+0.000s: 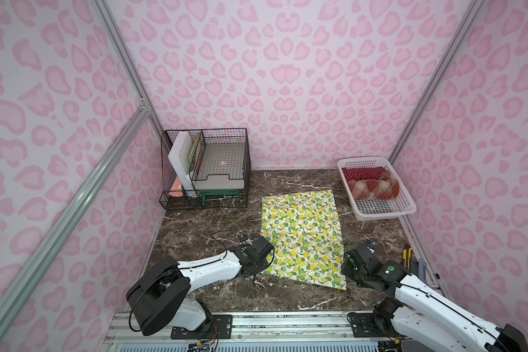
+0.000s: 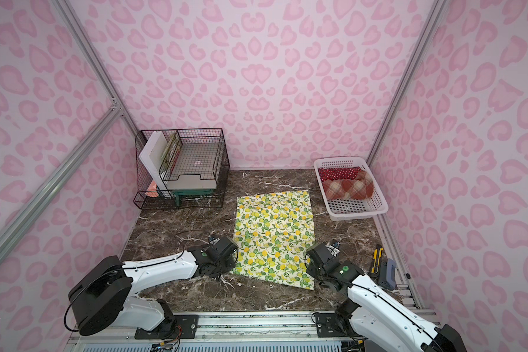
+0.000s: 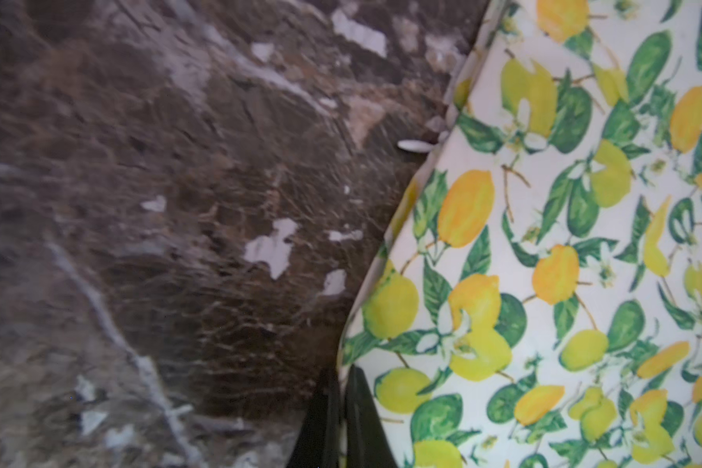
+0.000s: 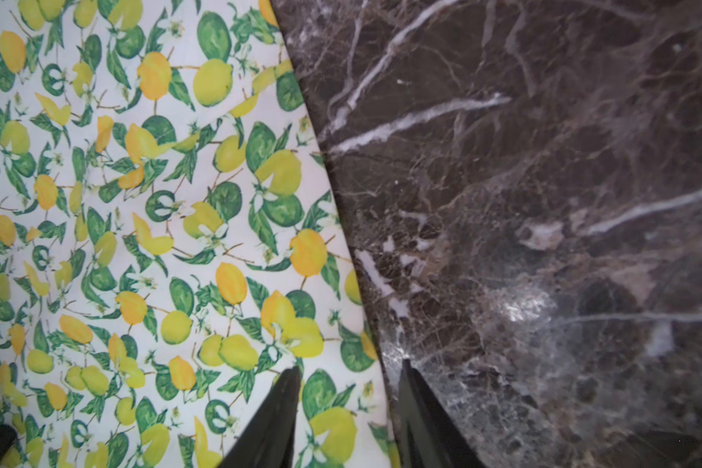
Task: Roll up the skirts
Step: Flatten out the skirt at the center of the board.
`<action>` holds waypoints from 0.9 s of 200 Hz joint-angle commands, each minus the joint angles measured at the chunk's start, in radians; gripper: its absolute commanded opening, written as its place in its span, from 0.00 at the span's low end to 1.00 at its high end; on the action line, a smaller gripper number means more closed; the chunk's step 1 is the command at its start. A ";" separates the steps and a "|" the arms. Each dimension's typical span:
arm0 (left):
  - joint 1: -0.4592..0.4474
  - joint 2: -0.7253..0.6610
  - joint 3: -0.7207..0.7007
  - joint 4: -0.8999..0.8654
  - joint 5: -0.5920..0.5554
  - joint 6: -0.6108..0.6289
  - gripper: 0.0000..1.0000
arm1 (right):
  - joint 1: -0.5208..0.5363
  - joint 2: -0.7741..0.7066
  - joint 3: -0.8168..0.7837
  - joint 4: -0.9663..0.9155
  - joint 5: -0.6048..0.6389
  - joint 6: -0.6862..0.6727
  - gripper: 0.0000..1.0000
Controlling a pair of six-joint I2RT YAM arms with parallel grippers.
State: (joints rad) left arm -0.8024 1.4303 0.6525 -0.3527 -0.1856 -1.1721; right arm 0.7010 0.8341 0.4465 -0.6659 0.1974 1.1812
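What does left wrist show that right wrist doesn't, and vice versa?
Left wrist only: the left tool shut, pinching the edge of the cream cloth printed with yellow lemons and green leaves; a small white oblong fleck on the marble beside that edge.
Right wrist only: the right tool open, one finger over the cloth, one over bare marble, straddling the cloth's opposite edge.
Both: the same cloth lying on the dark brown white-veined marble tabletop.
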 commanded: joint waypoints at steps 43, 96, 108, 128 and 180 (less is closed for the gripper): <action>0.022 0.072 -0.008 -0.028 0.066 0.059 0.02 | 0.286 0.035 -0.020 -0.106 -0.053 0.288 0.47; 0.023 0.016 -0.027 -0.054 0.082 0.057 0.32 | 0.335 -0.022 -0.025 -0.202 -0.042 0.364 0.50; 0.023 0.014 -0.028 -0.068 0.081 0.060 0.36 | 0.333 -0.041 -0.038 -0.202 -0.042 0.372 0.50; 0.023 0.013 -0.029 -0.083 0.086 0.064 0.39 | 0.329 -0.047 -0.047 -0.187 -0.031 0.378 0.49; 0.023 -0.022 -0.054 -0.137 0.074 0.050 0.36 | 0.287 -0.021 -0.111 -0.060 -0.040 0.343 0.40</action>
State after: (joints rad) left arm -0.7807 1.4147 0.6224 -0.2749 -0.1387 -1.1198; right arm 0.9958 0.8005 0.3546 -0.7780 0.1509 1.5394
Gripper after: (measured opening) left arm 0.385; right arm 0.425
